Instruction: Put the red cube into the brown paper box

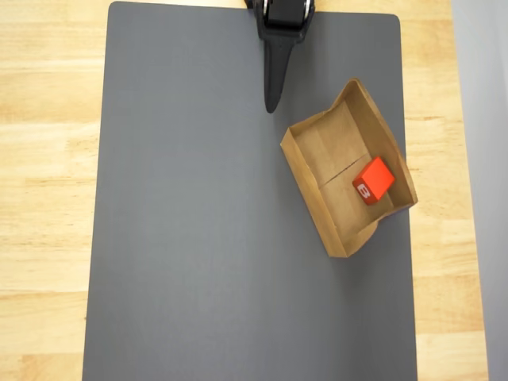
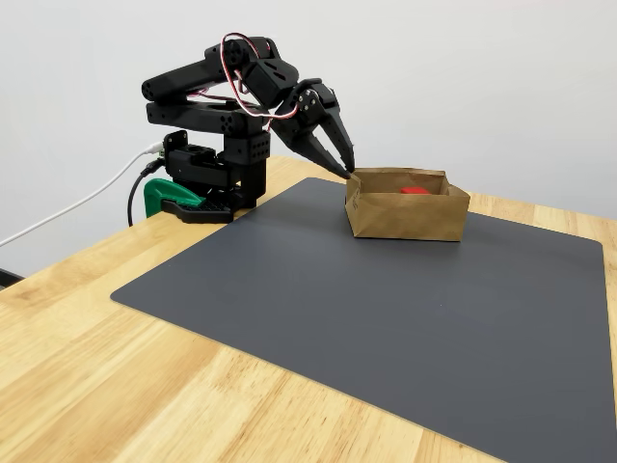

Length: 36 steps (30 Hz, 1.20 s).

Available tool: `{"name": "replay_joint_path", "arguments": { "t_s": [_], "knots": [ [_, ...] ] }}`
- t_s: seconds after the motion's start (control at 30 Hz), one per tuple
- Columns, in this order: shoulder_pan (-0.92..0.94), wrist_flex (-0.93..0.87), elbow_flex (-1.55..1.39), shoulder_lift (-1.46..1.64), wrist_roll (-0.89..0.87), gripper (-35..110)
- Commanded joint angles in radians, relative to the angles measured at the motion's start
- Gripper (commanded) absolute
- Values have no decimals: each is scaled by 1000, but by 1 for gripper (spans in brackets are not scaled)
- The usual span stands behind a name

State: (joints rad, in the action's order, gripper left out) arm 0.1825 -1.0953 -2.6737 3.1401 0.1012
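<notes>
Presently the cube (image 1: pixel 374 179) lies inside the box (image 1: pixel 311 179), against its right wall in the overhead view, a white numeral on a side face. Gripper (image 2: pixel 343 160) hangs empty just outside the box's near corner, jaws shut, above the grey mat (image 1: pixel 198 262) on the wooden counter (image 1: pixel 48 159).

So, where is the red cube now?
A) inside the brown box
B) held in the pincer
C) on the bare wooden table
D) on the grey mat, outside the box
A: in the overhead view the cube lies on the floor of the box, near its right wall, and the pincer hangs apart from it over the mat.
</notes>
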Motion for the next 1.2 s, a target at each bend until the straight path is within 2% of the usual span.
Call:
{"name": "replay_joint_path", "arguments": {
  "t_s": [0.0,1.17],
  "knots": [
    [21,-11,2,3,26,0],
    [37,-9,2,3,35,0]
  ]
}}
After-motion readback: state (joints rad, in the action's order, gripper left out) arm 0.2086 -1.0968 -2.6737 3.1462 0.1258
